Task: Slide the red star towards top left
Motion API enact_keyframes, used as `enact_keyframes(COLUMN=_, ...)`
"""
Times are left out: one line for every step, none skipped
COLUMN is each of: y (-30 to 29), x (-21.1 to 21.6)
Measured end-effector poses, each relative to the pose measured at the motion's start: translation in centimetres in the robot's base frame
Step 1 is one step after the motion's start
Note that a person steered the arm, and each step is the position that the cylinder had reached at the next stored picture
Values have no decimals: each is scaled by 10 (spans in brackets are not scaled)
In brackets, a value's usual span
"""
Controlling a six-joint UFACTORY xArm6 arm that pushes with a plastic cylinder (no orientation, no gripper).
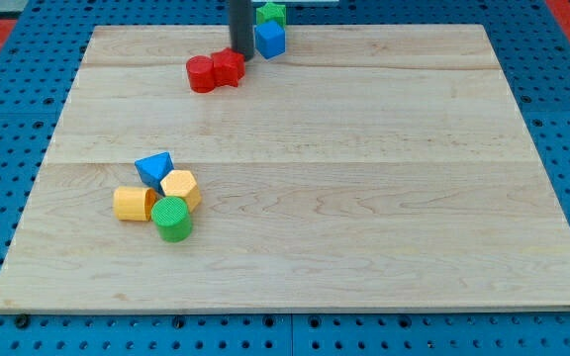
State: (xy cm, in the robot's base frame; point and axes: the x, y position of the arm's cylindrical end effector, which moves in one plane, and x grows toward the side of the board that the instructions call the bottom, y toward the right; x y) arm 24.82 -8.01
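where the wooden board (295,178) nears the view's top edge, my tip (241,58) stands just right of two red blocks, touching or nearly touching the nearer one; the arm ends in a plain dark rod, so it carries nothing that could spread or clamp. red star (229,67): the right-hand red block, near the top, a little left of centre; its points are too blurred to tell which way it faces, and no long axis can be made out. red cylinder (202,75): pressed against the star's left side (the pair forms a short row running left to right, dipping slightly to the left). blue cube (269,40): just right of the rod, with a green block (273,13) behind it at the board's top edge, shape unclear. lower left cluster, well apart from the tip: blue triangular block (154,168), yellow hexagonal block (181,187), yellow block (133,204) and green cylinder (172,219), all touching or nearly so.
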Motion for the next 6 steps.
enact_keyframes(y=-25, x=2)
enact_keyframes(y=5, x=2)
enact_keyframes(y=40, x=22)
enact_keyframes(y=51, x=63)
enact_keyframes(y=-34, x=18)
enact_keyframes(y=-105, x=0)
